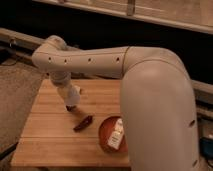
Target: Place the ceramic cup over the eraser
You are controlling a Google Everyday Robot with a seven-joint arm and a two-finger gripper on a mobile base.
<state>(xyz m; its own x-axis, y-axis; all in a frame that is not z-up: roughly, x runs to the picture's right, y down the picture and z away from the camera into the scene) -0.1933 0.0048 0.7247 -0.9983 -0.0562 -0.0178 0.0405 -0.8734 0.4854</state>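
My gripper hangs down from the wrist over the left part of the wooden table. It is shut on the small white ceramic cup, held well above the tabletop. A small dark block, the eraser, lies on the table behind the cup in this view and is partly hidden by it. I cannot tell whether the cup touches it.
A dark red chili pepper lies on the table just right of and in front of the eraser. A red bowl at the front right holds a white labelled bottle. My large arm covers the table's right side.
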